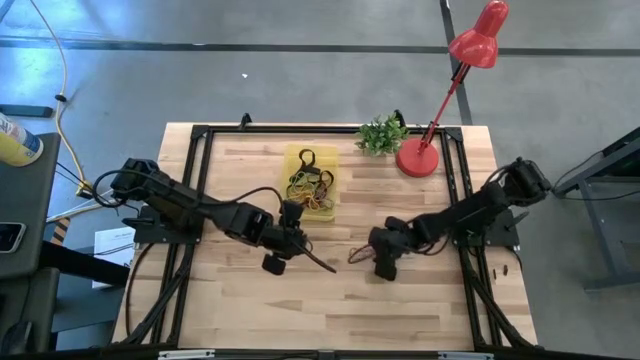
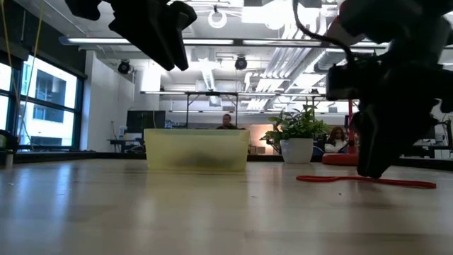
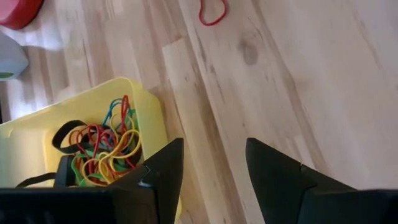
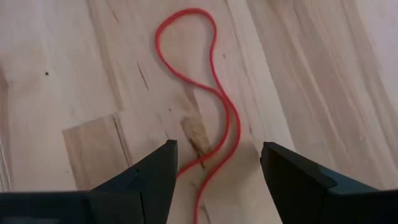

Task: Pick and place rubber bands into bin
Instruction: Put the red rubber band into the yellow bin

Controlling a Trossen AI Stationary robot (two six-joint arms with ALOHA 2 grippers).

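From above, the yellow bin (image 1: pixel 311 181) sits toward the far middle of the bench (image 1: pixel 330 300), already holding a tangle of rubber bands (image 1: pixel 310 188). The left gripper (image 1: pixel 287 240) hovers just near of the bin. The right gripper (image 1: pixel 382 255) is lowered to the right of centre, over one loose red band (image 1: pixel 357 254), which looks like the last one left out.

From bench height, the bin (image 2: pixel 197 150) stands in the middle distance, and the red band (image 2: pixel 364 181) lies flat on the wood to its right, with the right gripper (image 2: pixel 375 152) down close above it. A potted plant (image 2: pixel 297 138) stands farther back.

Past the left wrist, its fingers (image 3: pixel 165 174) are spread with nothing between them, poised beside the bin's corner (image 3: pixel 149 102), the coloured pile (image 3: pixel 102 149) off to the left; the red band (image 3: pixel 212 10) lies well apart.

Past the right wrist, the fingers (image 4: pixel 152 171) are parted wide and straddle the red band (image 4: pixel 211 93), which twists into a figure-eight on the wood. I judge they are set that way to close on the strand.
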